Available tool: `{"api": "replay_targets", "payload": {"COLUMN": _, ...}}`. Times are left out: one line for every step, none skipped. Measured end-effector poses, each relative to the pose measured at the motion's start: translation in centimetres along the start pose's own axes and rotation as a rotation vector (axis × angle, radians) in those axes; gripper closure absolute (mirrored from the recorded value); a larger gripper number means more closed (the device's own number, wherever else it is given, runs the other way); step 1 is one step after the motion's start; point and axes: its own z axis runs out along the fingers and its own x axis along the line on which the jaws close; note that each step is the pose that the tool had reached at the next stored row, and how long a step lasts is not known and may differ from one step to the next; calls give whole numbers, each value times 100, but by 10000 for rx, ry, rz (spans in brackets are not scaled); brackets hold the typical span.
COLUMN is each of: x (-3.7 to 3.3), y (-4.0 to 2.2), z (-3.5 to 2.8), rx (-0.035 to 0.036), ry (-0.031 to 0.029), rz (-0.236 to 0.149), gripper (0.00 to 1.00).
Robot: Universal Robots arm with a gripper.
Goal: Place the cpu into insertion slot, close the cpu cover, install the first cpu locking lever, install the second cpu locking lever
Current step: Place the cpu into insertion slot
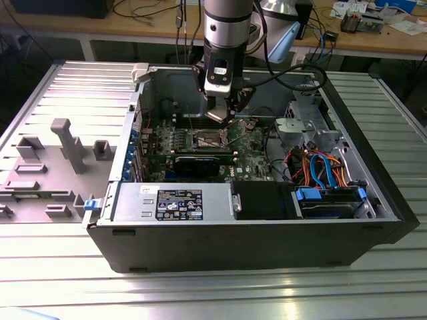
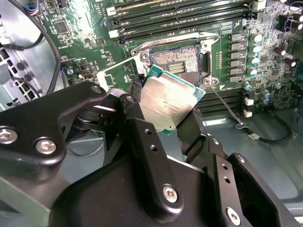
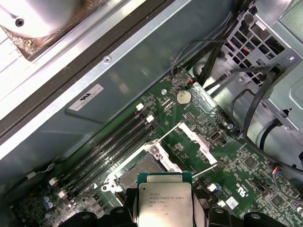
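Cpu (image 2: 173,101) sits pinched by its opposite edges between the black fingers (image 2: 190,132) of the gripper (image 2: 165,108), silver top facing the second wrist view and tilted against the board (image 2: 71,28). In the first wrist view the cpu (image 3: 164,203) hangs just short of the slot (image 3: 139,172). The slot is bare, its dark recess showing, and the cover (image 3: 199,144) stands swung up beside it. The slot (image 2: 176,61) lies next to the long memory slots (image 2: 180,14). In the exterior view the gripper (image 1: 225,117) reaches down into the open case (image 1: 253,247) at upper centre of the frame, over the slot (image 1: 205,139). The case rests on a ribbed metal table (image 1: 200,293).
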Motion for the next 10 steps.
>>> {"api": "replay_targets", "payload": {"x": 0, "y": 0, "z": 0, "rx": -1, "ry": -1, "rz": 12, "gripper": 45}}
{"api": "replay_targets", "payload": {"x": 0, "y": 0, "z": 0, "rx": -1, "ry": -2, "rz": 27, "gripper": 45}}
{"api": "replay_targets", "payload": {"x": 0, "y": 0, "z": 0, "rx": -1, "ry": -4, "rz": 47, "gripper": 45}}
{"api": "replay_targets", "payload": {"x": 0, "y": 0, "z": 0, "rx": -2, "ry": -6, "rz": 68, "gripper": 45}}
{"api": "replay_targets", "payload": {"x": 0, "y": 0, "z": 0, "rx": -2, "ry": -7, "rz": 87, "gripper": 45}}
{"api": "replay_targets", "payload": {"x": 0, "y": 0, "z": 0, "rx": -2, "ry": -9, "rz": 108, "gripper": 45}}
{"api": "replay_targets", "payload": {"x": 0, "y": 0, "z": 0, "rx": -3, "ry": -11, "rz": 119, "gripper": 45}}
{"api": "replay_targets", "payload": {"x": 0, "y": 0, "z": 0, "rx": -3, "ry": -11, "rz": 130, "gripper": 45}}
{"api": "replay_targets", "payload": {"x": 0, "y": 0, "z": 0, "rx": -3, "ry": -14, "rz": 158, "gripper": 45}}
{"api": "replay_targets", "payload": {"x": 0, "y": 0, "z": 0, "rx": -4, "ry": -15, "rz": 172, "gripper": 45}}
